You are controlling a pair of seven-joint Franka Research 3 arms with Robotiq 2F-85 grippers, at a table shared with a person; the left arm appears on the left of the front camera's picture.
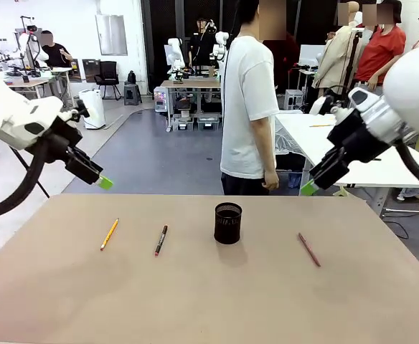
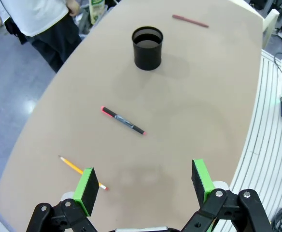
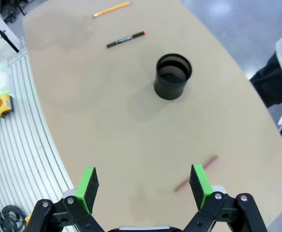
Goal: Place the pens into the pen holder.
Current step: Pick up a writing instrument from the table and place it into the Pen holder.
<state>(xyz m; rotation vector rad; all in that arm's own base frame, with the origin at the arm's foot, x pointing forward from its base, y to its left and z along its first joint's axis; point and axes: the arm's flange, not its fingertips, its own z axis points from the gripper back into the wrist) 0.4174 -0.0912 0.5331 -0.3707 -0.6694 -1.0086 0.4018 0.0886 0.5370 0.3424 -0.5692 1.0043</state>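
A: Left half, reading left to right?
B: Left pincer (image 1: 103, 183) hangs above the far left edge of the table (image 1: 195, 308), jaws spread wide, holding nothing; yellow pencil (image 1: 109, 233) lies flat on the table; black pen with red ends (image 1: 161, 240) lies near it on the right, not touching.
A: Centre and right?
B: Pen holder (image 1: 228, 223) stands upright mid-table; reddish-brown pen (image 1: 309, 249) lies flat, well apart on its right; right pincer (image 1: 310, 188) hangs above the far right edge, fully spread, empty.
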